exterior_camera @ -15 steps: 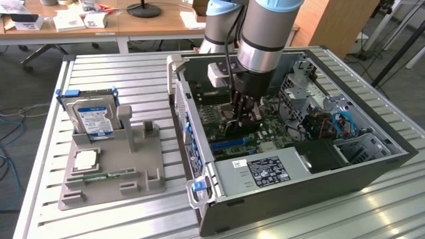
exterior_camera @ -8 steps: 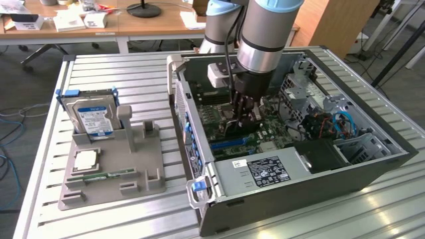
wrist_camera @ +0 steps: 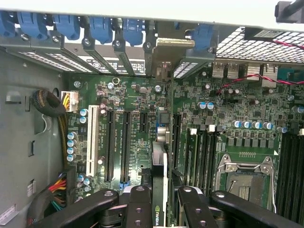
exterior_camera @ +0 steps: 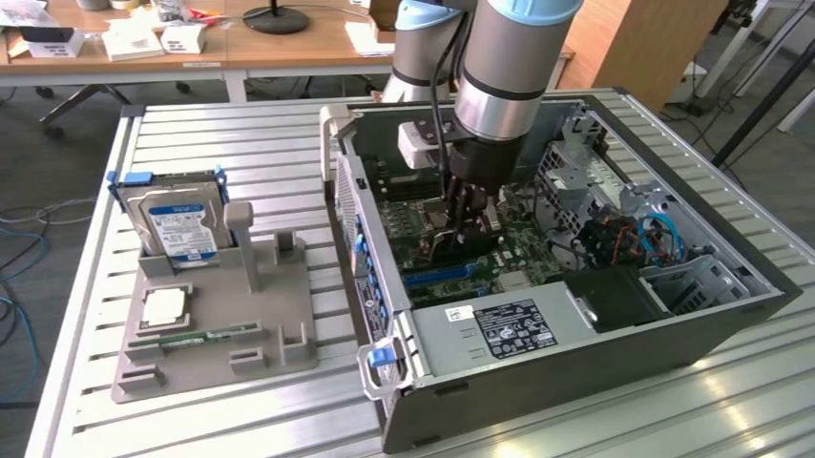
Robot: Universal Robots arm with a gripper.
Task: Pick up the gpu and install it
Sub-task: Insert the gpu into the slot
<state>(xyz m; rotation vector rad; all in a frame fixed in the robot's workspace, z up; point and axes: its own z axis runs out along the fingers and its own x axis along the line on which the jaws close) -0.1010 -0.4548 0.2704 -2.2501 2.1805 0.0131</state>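
hard drive [exterior_camera: 178, 224], memory stick [exterior_camera: 201, 336], open case [exterior_camera: 548, 405]

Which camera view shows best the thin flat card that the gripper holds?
The wrist view: the thin, flat gpu sits edge-on in the black gripper, over the green motherboard. In the exterior view, the gripper hides most of it inside the dark metal computer case.

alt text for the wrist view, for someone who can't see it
The claw grips the gpu edge-on over the expansion slots of a green motherboard inside a computer case. Blue clips line the case wall beyond, and an empty processor socket sits nearby.
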